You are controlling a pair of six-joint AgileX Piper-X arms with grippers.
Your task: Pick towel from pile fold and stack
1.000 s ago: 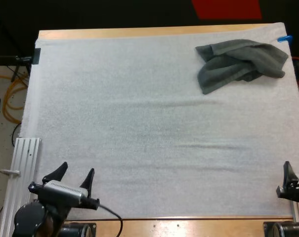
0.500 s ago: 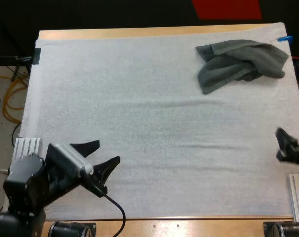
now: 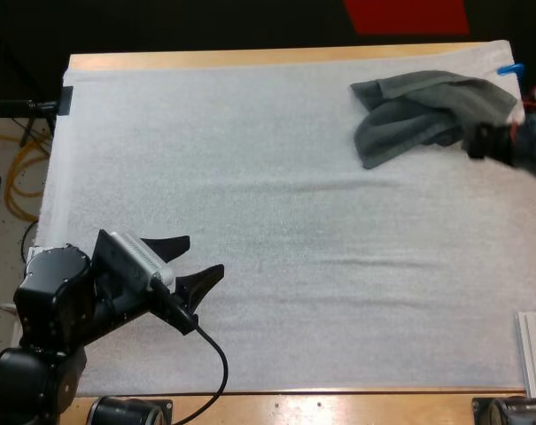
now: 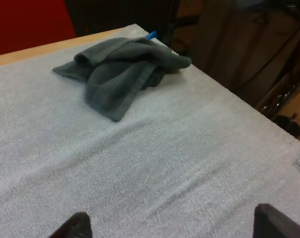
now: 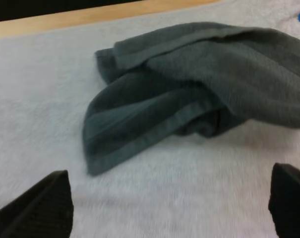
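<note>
Now crumpled towel [image 3: 427, 111] on mat [image 3: 250, 177]; left gripper [image 3: 192, 261] wide; right gripper [image 5: 172, 201] wide, seemingly beside it.

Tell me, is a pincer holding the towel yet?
Nothing is held: the left pincer is open over the mat, the right pincer open beside the crumpled towel.

Crumpled towel [image 3: 431, 113] far right, right gripper [image 3: 478, 142] at its edge, left gripper [image 3: 201, 256] spread
</note>
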